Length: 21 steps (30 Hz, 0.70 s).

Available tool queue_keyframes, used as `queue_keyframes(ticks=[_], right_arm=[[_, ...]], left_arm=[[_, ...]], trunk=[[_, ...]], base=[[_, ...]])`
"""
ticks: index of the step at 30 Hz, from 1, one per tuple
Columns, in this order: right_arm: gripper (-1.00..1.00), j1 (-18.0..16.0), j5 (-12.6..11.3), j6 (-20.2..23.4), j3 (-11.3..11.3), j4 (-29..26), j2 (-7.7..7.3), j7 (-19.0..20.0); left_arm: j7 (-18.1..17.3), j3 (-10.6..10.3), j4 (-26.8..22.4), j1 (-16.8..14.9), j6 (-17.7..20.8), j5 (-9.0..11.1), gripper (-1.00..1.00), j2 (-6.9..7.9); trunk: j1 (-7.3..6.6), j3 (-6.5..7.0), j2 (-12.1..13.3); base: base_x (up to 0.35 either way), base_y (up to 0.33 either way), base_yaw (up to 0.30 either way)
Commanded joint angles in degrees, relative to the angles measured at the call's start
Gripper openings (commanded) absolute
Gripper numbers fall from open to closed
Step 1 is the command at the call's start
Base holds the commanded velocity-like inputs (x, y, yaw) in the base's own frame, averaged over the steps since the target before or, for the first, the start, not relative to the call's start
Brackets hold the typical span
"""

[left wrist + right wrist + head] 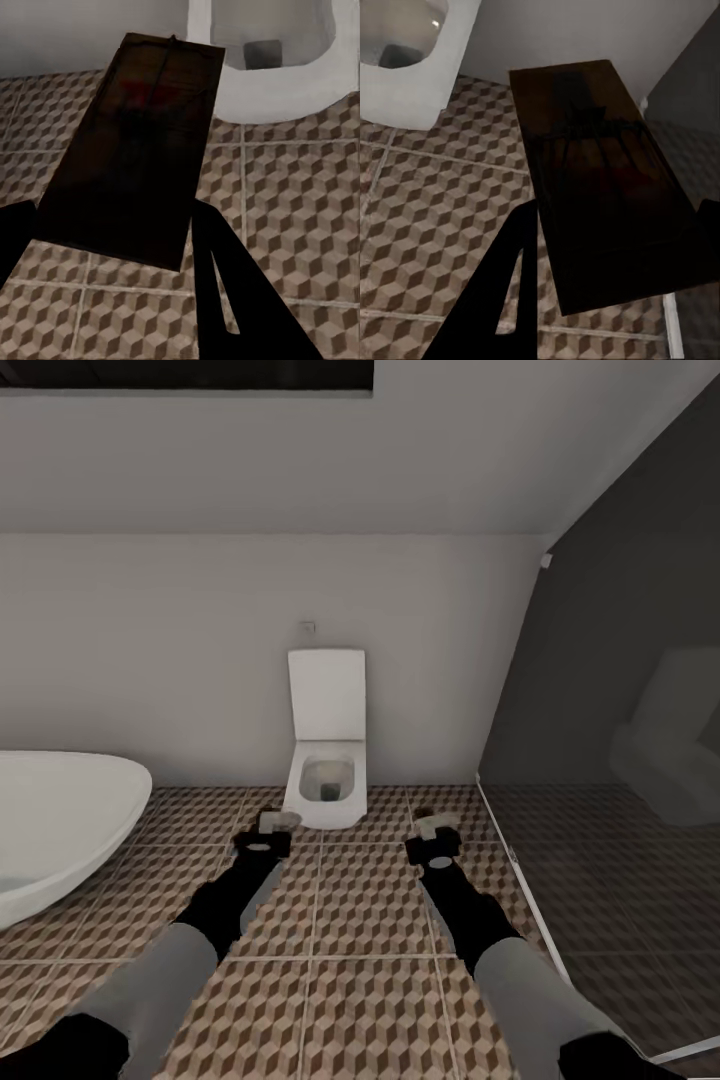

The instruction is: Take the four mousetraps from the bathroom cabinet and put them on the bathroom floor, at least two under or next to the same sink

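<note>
One mousetrap (131,157) sat clamped in left jaws (272,830), another mousetrap (607,187) clamped in right jaws (432,832), both above the bathroom floor (370,920) near the toilet (325,760). Bathtub (50,830) left. No legible writing.

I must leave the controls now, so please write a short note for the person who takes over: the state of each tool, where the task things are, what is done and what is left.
Left tool: shut on a mousetrap, held above the bathroom floor.
Right tool: shut on a second mousetrap, also above the tiles.
The robot faces the toilet, with the bathtub on its left and the glass shower wall on its right.
Done: two traps are in hand.
Left: set both on the tiled floor beside or under the sink, then place the other two on the same floor.
</note>
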Motion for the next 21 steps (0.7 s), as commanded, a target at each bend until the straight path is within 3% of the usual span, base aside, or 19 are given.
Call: queue_keyframes(ticks=[1,3,5,6,7,9,12,21], right_arm=[[-1.0,-0.1,0.6,-2.1,0.2,2.7,0.0,-0.3],[-1.0,-0.3,0.6,-9.7,0.2,10.2,0.04,0.4],[-1.0,-0.3,0.6,-13.3,0.0,14.7,0.05,1.7],[-1.0,-0.3,0.5,-15.3,-0.1,16.8,-0.11,3.9],[-1.0,-0.3,0.5,-15.6,-0.2,17.0,-0.15,4.3],[-1.0,-0.3,0.1,-16.6,-0.1,17.8,-0.15,5.9],[-1.0,-0.3,-0.2,-17.3,0.0,18.2,0.0,6.5],[-1.0,-0.3,-0.2,-18.1,0.0,18.3,-0.17,6.6]], left_arm=[[0.4,-0.4,5.5,-0.1,-4.1,0.5,-1.0,-0.19],[-2.4,-0.7,16.2,-0.2,-17.9,0.5,-1.0,-0.95],[-6.8,-0.9,24.1,-0.2,-26.5,0.5,-1.0,-1.46],[-10.3,-1.0,28.3,-0.2,-32.9,0.4,-1.0,-1.49],[-10.6,-1.0,28.7,-0.2,-34.2,0.4,-1.0,-1.44],[-11.6,-1.0,29.9,-0.2,-40.5,0.5,-1.0,-1.16],[-12.0,-1.0,30.5,-0.2,-45.9,0.5,-1.0,-0.7],[-11.8,-1.1,30.4,-0.2,-48.3,0.5,-1.0,-1.2]], trunk=[[0.01,-0.06,0.0],[0.01,-0.06,0.0],[0.01,-0.06,0.0],[0.01,-0.06,0.0],[0.01,-0.06,0.0],[0.01,-0.06,0.0],[0.01,-0.06,0.0],[0.01,-0.06,0.0]], base=[[0.0,0.0,0.0],[0.0,0.0,0.0],[0.0,0.0,0.0],[0.0,0.0,0.0],[0.0,0.0,0.0],[0.0,0.0,0.0],[0.0,0.0,0.0],[0.0,0.0,0.0]])
